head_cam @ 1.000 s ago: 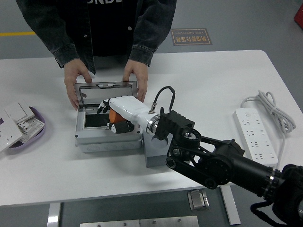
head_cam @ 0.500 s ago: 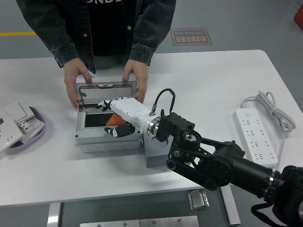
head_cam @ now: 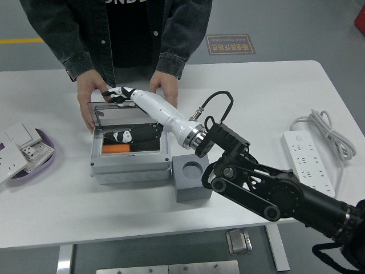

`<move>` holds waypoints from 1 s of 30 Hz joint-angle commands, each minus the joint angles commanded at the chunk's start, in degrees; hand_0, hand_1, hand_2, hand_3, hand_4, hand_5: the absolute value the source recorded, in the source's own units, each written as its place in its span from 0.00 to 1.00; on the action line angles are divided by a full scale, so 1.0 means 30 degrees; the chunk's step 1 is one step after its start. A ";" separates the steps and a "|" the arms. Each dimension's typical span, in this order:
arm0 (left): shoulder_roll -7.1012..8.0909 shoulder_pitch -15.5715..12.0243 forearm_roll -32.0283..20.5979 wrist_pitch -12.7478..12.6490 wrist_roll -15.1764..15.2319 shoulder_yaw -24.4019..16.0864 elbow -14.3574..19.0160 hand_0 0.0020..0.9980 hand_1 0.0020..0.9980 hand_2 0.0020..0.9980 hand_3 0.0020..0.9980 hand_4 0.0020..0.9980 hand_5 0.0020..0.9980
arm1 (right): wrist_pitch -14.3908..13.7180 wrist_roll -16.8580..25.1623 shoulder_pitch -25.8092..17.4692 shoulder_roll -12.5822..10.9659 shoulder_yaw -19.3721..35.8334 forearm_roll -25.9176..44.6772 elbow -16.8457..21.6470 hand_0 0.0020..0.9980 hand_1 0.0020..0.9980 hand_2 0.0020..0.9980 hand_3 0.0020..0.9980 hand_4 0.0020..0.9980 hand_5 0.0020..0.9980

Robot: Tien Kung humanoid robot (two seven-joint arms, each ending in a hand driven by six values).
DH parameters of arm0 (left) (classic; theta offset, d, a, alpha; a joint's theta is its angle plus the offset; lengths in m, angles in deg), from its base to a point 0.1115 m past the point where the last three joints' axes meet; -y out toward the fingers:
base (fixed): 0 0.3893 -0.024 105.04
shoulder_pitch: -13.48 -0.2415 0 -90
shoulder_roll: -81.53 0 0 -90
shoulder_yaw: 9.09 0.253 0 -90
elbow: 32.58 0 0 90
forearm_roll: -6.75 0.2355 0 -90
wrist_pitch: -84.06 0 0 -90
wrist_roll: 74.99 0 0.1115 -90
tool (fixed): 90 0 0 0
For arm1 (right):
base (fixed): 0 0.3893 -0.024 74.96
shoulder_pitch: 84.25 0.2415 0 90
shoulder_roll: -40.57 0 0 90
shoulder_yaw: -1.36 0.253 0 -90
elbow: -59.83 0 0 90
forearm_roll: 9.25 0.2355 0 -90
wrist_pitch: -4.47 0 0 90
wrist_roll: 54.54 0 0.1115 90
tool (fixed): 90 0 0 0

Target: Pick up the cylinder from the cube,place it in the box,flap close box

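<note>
The orange cylinder (head_cam: pixel 118 149) lies inside the grey box (head_cam: pixel 131 169). The box's clear-windowed lid (head_cam: pixel 126 109) stands open at the back. My right hand (head_cam: pixel 117 94) reaches over the box, with its fingers spread at the lid's top edge, holding nothing. The grey cube (head_cam: pixel 191 187) stands right of the box, and its round socket is empty. A person at the far side has one hand (head_cam: pixel 87 97) on the box's back left and the other hand (head_cam: pixel 166 89) on its back right. My left arm is out of view.
A white power strip (head_cam: pixel 308 162) with a coiled cord lies at the right. A purple tray (head_cam: pixel 43 160) with white switch plates sits at the left edge. My right arm crosses the table's front right.
My right hand let go of the orange cylinder inside the box. It then rose out and moved back to the lid's top edge. The person's hands stayed on the box.
</note>
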 joint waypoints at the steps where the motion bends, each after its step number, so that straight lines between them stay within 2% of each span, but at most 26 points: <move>1: 0.0018 0.0025 0.0022 0.0001 0.0009 -0.0015 -0.0002 0.60 0.60 0.55 0.60 0.67 0.22 | 0.0034 -0.0008 0.0368 -0.0217 -0.0010 0.0129 -0.0309 0.85 0.74 0.75 0.80 0.80 0.21; 5: 0.0053 0.0069 0.0048 0.0003 -0.0010 -0.0023 0.0005 0.60 0.60 0.55 0.60 0.67 0.22 | 0.0167 0.0060 0.1418 -0.0660 -0.0268 0.0692 -0.1709 0.85 0.74 0.75 0.80 0.80 0.21; 6: 0.0053 0.0067 0.0033 0.0000 -0.0015 -0.0006 0.0006 0.60 0.60 0.55 0.60 0.67 0.22 | 0.0208 0.0103 0.1629 -0.0687 -0.0394 0.0836 -0.2097 0.84 0.74 0.74 0.80 0.81 0.24; 10: 0.0049 0.0079 0.0048 0.0021 -0.0027 0.0026 0.0001 0.60 0.60 0.55 0.60 0.67 0.22 | 0.0356 0.0253 0.2245 -0.0568 -0.1097 0.1357 -0.3584 0.84 0.74 0.74 0.80 0.81 0.24; 14: 0.0063 0.0115 0.0094 0.0029 -0.0001 0.0010 -0.0015 0.60 0.60 0.55 0.60 0.66 0.21 | 0.0446 0.0265 0.2444 -0.0522 -0.1853 0.1604 -0.4275 0.84 0.73 0.73 0.80 0.80 0.24; 21: 0.0055 0.0087 -0.0036 0.0049 0.0078 0.0197 -0.0065 0.60 0.60 0.55 0.60 0.66 0.21 | 0.0450 0.0238 0.2065 -0.0769 -0.2725 0.1591 -0.3920 0.84 0.73 0.73 0.80 0.80 0.25; 30: 0.0026 0.0054 -0.0019 0.0096 0.0130 0.0306 -0.0098 0.60 0.60 0.55 0.60 0.66 0.21 | 0.0398 0.0154 0.1247 -0.1384 -0.2922 0.0990 -0.2005 0.84 0.73 0.73 0.80 0.80 0.26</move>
